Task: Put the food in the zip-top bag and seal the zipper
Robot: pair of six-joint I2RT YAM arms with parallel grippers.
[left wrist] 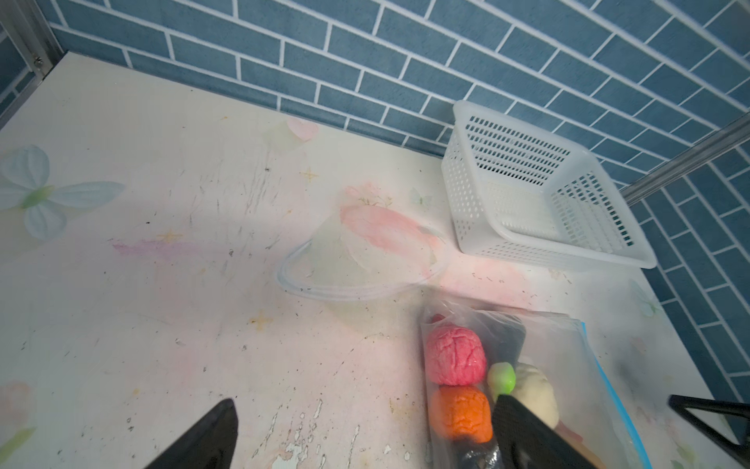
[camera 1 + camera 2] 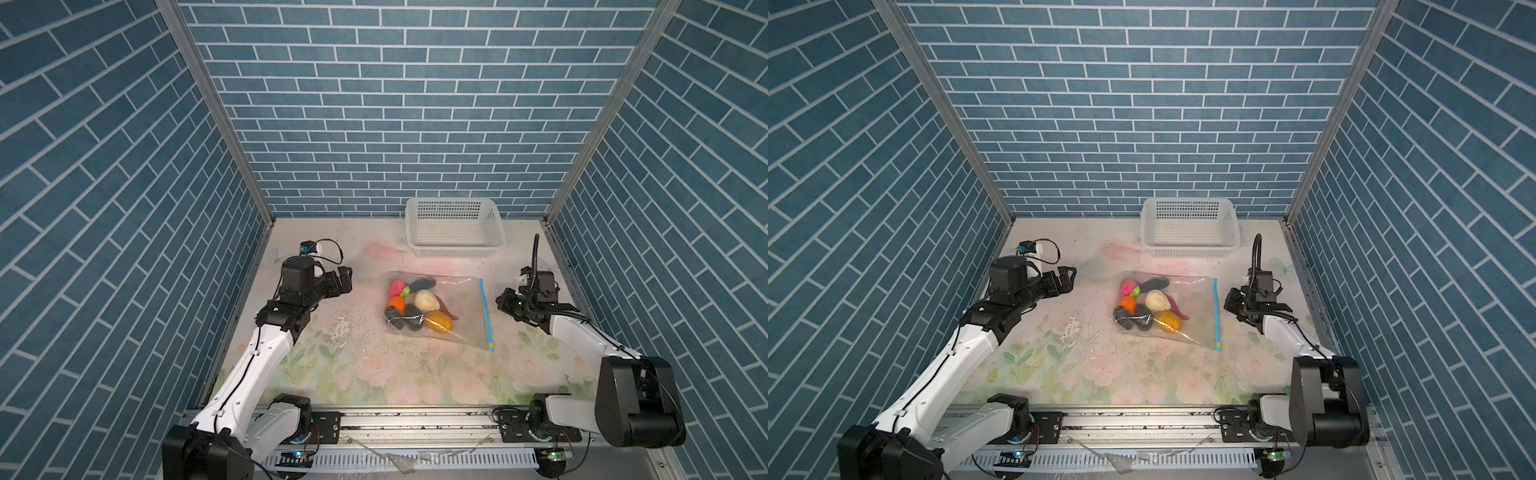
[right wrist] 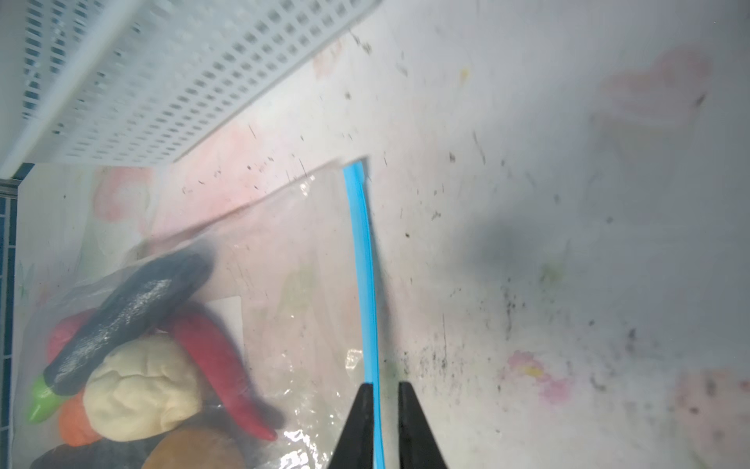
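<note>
The zip-top bag (image 2: 459, 313) lies flat on the floral table in both top views, mouth towards the right. The food (image 2: 415, 307) sits bunched inside at the bag's left end: pink ball (image 1: 454, 355), orange ball, cream lump (image 3: 142, 394), red chilli, dark aubergine, yellow-orange fruit. The zipper (image 2: 485, 311) runs as one light blue line with a yellow tab at its near end. My right gripper (image 2: 503, 302) hovers just right of the zipper (image 3: 367, 284), jaws a narrow gap apart, holding nothing. My left gripper (image 2: 343, 280) is wide open, left of the bag.
A white perforated basket (image 2: 455, 226) stands at the back, close behind the bag. Only a faded printed pattern shows on the table between the left gripper and the basket. Blue brick walls close in three sides.
</note>
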